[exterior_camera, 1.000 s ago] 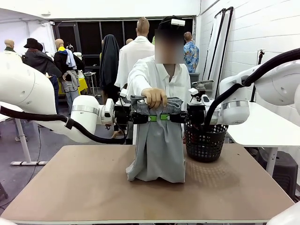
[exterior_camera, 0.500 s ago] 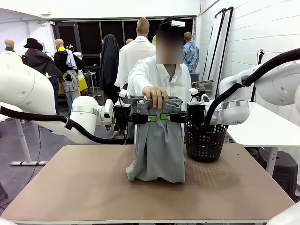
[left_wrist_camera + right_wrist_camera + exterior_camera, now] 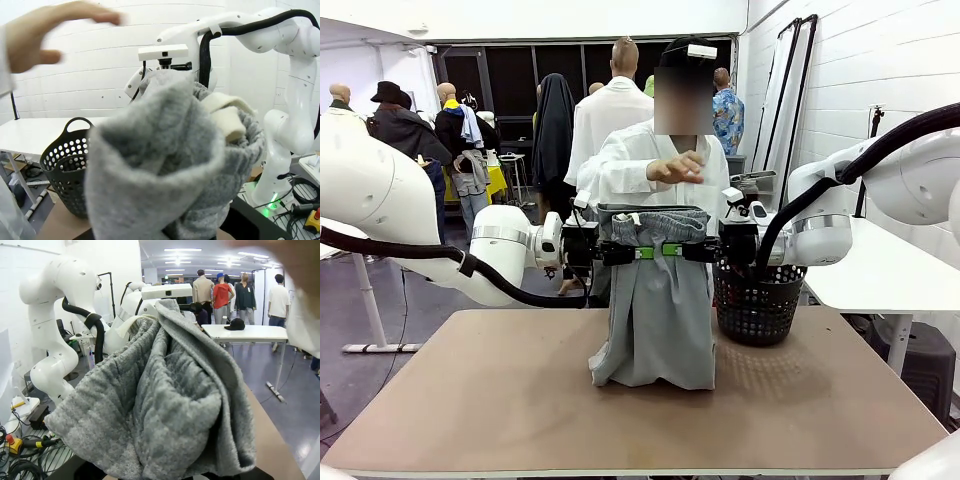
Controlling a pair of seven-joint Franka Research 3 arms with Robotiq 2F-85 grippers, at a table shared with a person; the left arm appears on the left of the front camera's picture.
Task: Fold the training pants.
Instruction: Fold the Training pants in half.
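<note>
- Two grippers, left gripper [image 3: 610, 252] and right gripper [image 3: 695, 252], each clamped on the pants [image 3: 655, 320] at the waistband, legs hanging to the table [image 3: 470, 400].
- One basket [image 3: 757, 300] just right of the pants; one hand [image 3: 675, 167] above them.
- Risk, I judge: soft fabric slipping from either grip, or snagging the basket.

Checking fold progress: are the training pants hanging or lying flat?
Hanging. The training pants hang by the waistband between the left hand and right hand, leg ends hanging smooth to the table.
</note>
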